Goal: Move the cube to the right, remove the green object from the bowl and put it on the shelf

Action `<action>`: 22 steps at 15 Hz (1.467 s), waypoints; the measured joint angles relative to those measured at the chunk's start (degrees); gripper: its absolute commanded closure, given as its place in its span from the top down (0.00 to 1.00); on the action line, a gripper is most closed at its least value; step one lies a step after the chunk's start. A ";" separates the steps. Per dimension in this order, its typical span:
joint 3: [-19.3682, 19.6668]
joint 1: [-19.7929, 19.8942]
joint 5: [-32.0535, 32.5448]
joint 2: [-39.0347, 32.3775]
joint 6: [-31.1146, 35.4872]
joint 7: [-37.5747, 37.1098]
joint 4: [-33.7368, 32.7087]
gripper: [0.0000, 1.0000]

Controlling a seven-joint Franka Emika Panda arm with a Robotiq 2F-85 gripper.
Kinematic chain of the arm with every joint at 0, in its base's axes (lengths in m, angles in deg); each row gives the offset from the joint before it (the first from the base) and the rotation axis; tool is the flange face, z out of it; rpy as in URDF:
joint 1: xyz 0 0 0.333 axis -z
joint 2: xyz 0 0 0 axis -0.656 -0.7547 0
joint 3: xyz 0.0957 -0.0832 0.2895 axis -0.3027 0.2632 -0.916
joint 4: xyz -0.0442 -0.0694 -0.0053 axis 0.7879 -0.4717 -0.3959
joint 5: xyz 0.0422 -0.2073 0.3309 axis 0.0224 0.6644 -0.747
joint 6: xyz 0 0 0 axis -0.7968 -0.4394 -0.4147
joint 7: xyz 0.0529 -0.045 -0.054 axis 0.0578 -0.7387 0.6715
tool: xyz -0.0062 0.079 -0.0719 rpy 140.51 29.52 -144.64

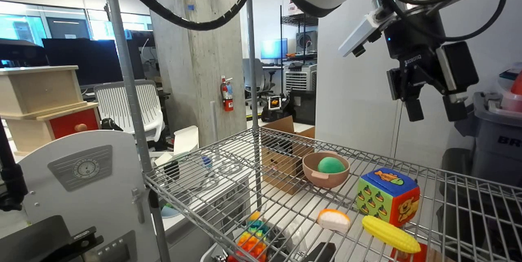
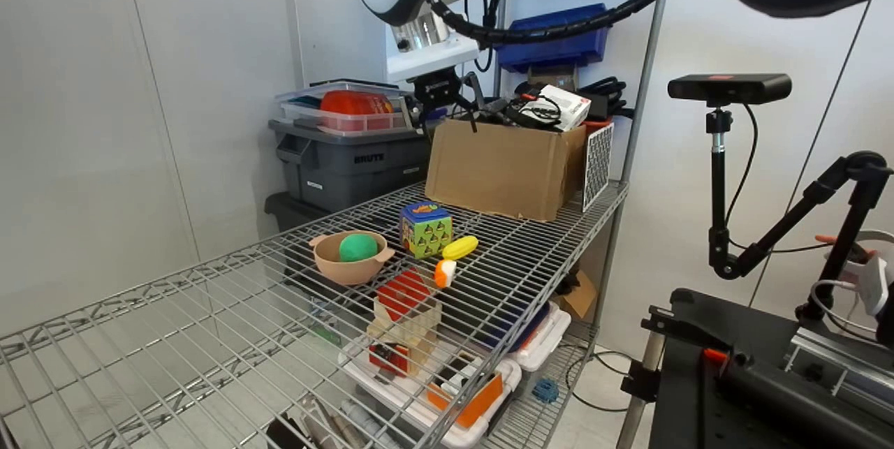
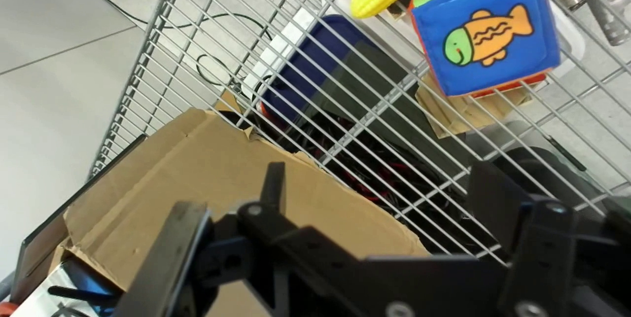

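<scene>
The cube (image 1: 388, 197) rests on the wire shelf (image 2: 618, 187), blue fish face up; it also shows in the wrist view (image 3: 488, 33). The bowl (image 1: 326, 180) stands on the shelf beside the cube, apart from it. The green object (image 1: 331, 165), a round ball, sits inside the bowl. In an exterior view the bowl (image 2: 349, 272) and the ball (image 2: 358, 248) are left of the cube (image 2: 426, 229). Both are out of the wrist view. My gripper (image 1: 435, 110) is open and empty, high above the shelf. In the wrist view its fingers (image 3: 377, 181) are spread over a cardboard box.
A yellow corn toy (image 1: 389, 233) lies against or close to the cube. An orange and white toy (image 1: 334, 220) lies near it. The cardboard box (image 2: 489, 166) with items on top stands at the shelf's end. Grey bins (image 2: 349, 163) and a wall are behind the shelf.
</scene>
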 measured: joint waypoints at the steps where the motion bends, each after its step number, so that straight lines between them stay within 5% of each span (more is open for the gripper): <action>1: -0.23 0.01 -0.05 -0.03 -0.17 0.67 0.06 1.00; 12: -6.30 -7.82 -0.25 -5.97 -3.97 10.97 1.11 1.00; 22: -7.29 -10.40 -0.25 -7.32 2.24 11.62 0.31 1.00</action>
